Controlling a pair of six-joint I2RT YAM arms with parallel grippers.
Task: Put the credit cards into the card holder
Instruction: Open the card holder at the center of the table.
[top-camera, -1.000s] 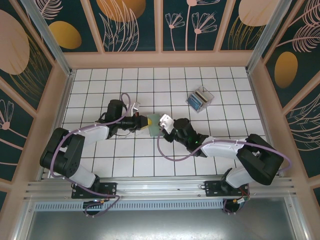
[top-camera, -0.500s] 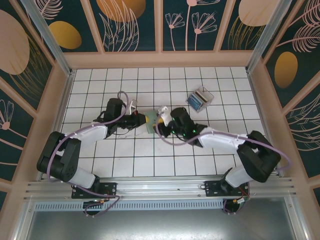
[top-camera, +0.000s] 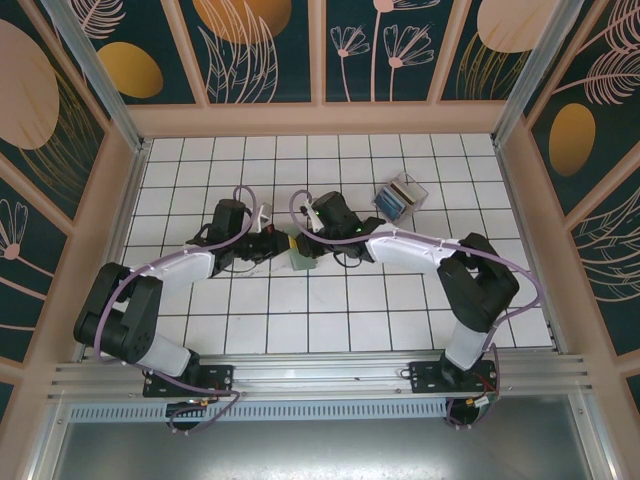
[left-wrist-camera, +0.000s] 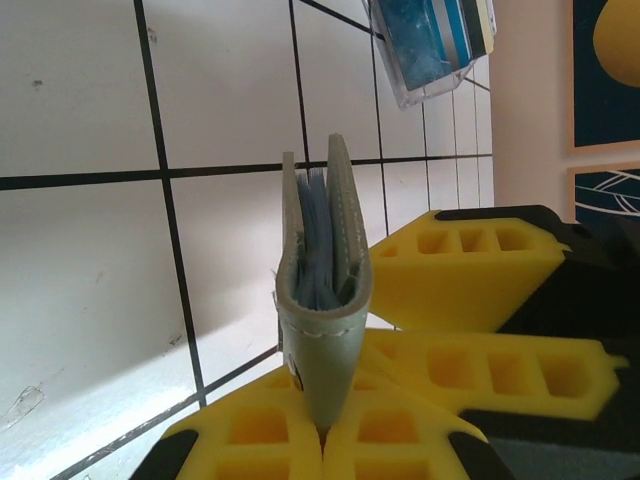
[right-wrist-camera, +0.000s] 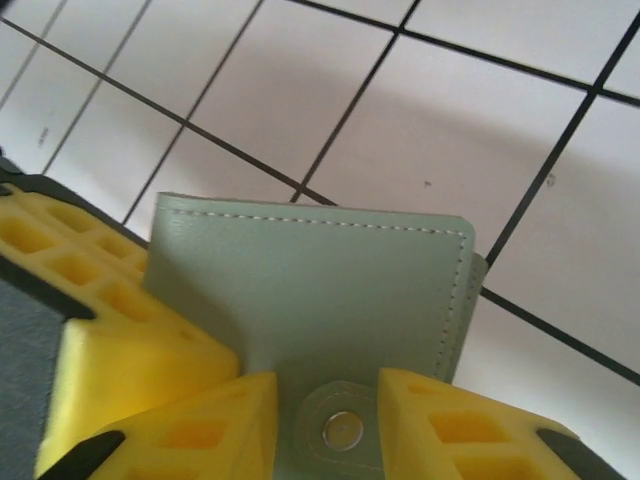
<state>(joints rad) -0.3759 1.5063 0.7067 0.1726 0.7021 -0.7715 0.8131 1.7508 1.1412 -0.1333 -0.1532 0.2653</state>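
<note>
card holder (left-wrist-camera: 320, 290) held on edge over the table (top-camera: 200, 310), clamped near its fold by the closed left tool (left-wrist-camera: 320, 445) | bluish plastic sleeves (left-wrist-camera: 318, 245) seen inside | right tool (right-wrist-camera: 325, 390) astride the snap tab (right-wrist-camera: 340, 430), grip not discernible | judged light, pliable, slippery: best taken near the stitched fold

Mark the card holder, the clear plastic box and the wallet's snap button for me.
card holder (left-wrist-camera: 320, 340): left wrist view, on its folded grey-green end.
clear plastic box (top-camera: 400, 197): top external view, on its middle.
snap button (right-wrist-camera: 342, 428): right wrist view, on the metal stud's centre.
</note>
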